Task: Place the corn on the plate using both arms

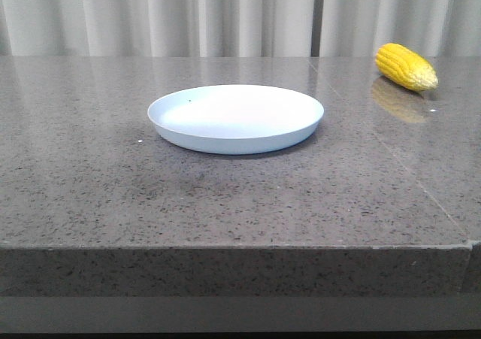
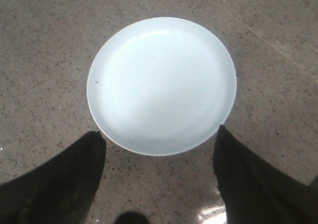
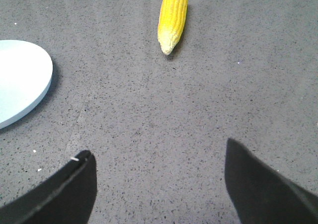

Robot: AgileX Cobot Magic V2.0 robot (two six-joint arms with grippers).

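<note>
The corn (image 1: 406, 67) lies on the table (image 1: 225, 204), far right, well apart from the plate (image 1: 235, 118). Left hand (image 2: 159, 184) and right hand (image 3: 159, 184): fingers apart, holding nothing.

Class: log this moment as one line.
corn: on table, far right | plate: empty | left tool: open over plate | right tool: open
</note>
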